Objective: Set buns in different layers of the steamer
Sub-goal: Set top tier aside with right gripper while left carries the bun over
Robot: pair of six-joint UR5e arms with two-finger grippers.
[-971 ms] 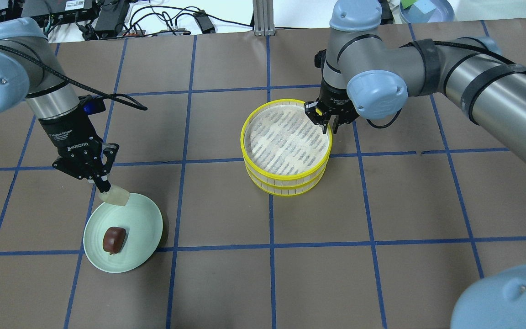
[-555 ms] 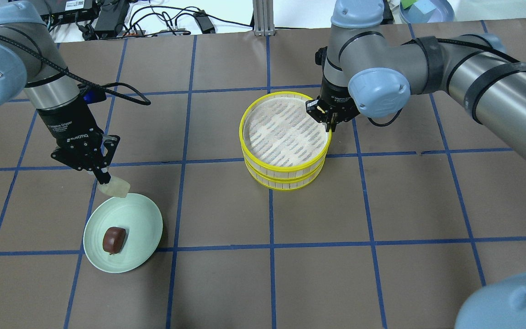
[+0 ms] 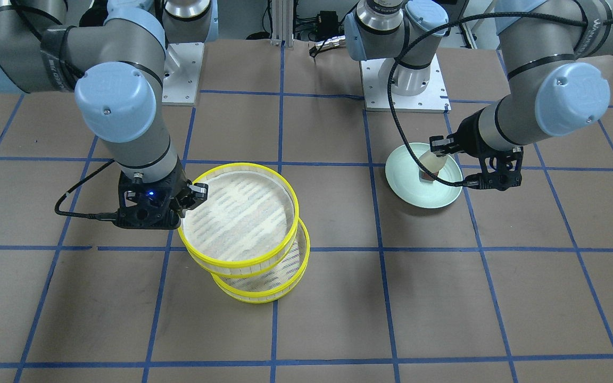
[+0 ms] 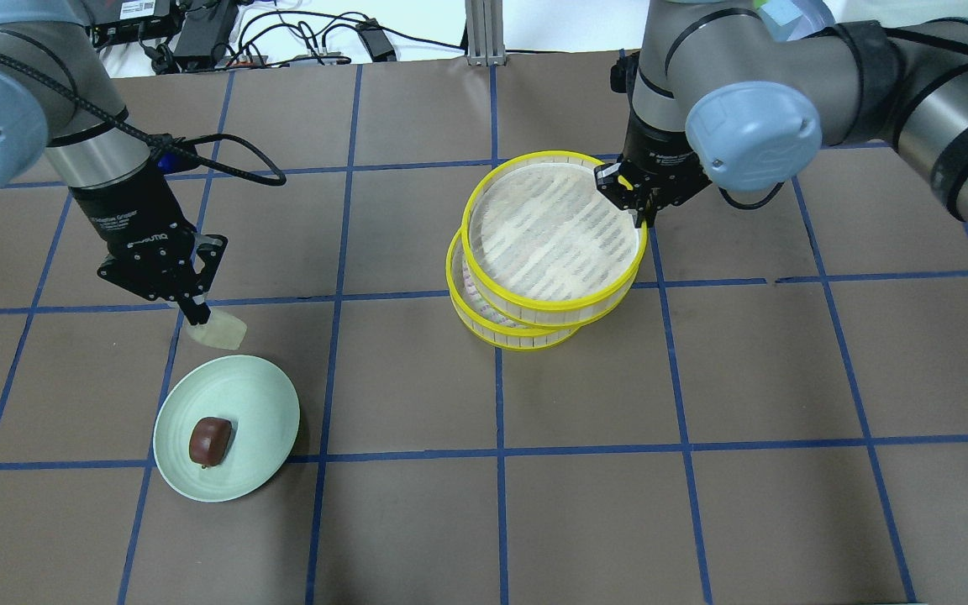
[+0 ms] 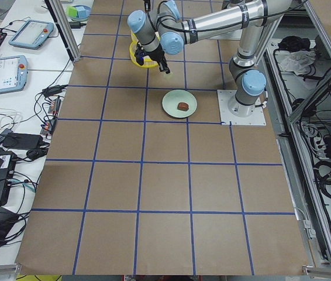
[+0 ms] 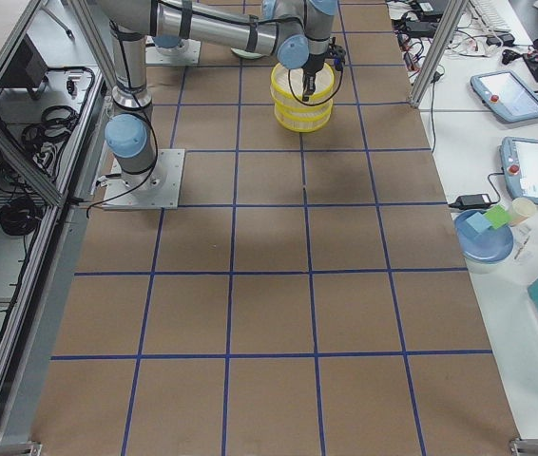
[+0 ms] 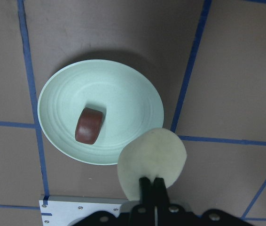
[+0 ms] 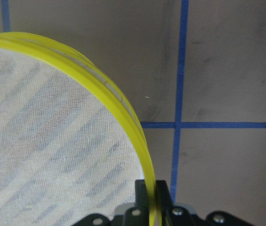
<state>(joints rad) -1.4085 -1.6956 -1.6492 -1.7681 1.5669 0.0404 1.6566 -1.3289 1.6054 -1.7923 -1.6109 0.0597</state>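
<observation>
My left gripper is shut on the cream bun and holds it in the air just beyond the far rim of the pale green plate. The wrist view shows the cream bun pinched at its edge. The dark reddish-brown bun lies on the plate. My right gripper is shut on the yellow rim of the top steamer tray. That tray hangs lifted and shifted off the lower tray, which stands on the table. Both trays are empty.
The table is brown paper with a blue tape grid. Cables and electronics lie beyond the far edge. The arm bases stand on white plates on the robot's side.
My right gripper has lifted the top tray and carried it right and away, so it no longer sits square on the lower tray. My left gripper has raised the cream bun off the plate.
</observation>
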